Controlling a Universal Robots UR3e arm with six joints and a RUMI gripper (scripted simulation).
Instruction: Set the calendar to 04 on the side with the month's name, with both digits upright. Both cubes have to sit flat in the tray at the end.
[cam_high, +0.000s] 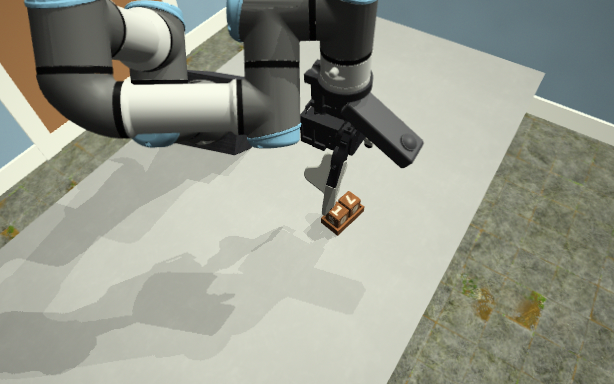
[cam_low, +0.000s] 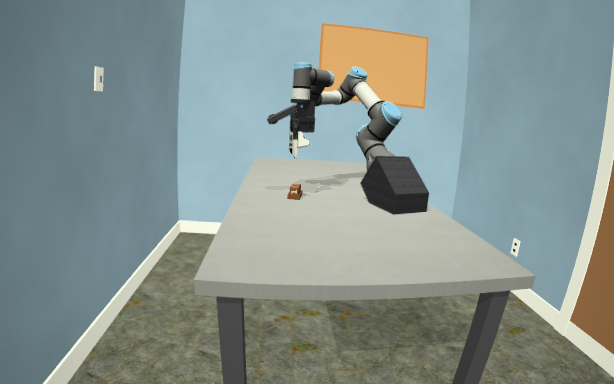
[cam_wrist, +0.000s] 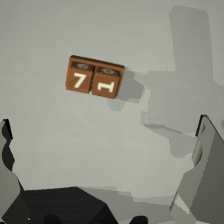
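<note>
A small brown tray (cam_high: 339, 231) (cam_low: 294, 198) (cam_wrist: 98, 61) stands on the table with two brown cubes in it, side by side. One cube (cam_high: 350, 200) (cam_wrist: 79, 80) shows a white 7 on top. The other cube (cam_high: 337, 211) (cam_wrist: 106, 86) shows a white 1 on top, turned about a quarter from the 7. Both look flat in the tray. Grey round marks show on their sides in the wrist view, too small to read. My gripper (cam_high: 326, 200) (cam_low: 293, 154) (cam_wrist: 102, 119) is open and empty, high above the table. The month's name cannot be read.
The grey table (cam_high: 425, 150) (cam_low: 350, 250) carries the arm's black base (cam_low: 400, 190), right of the tray in the exterior view. The table's long edge lies to the right of the tray in the top view. Arm shadows fall beside the tray.
</note>
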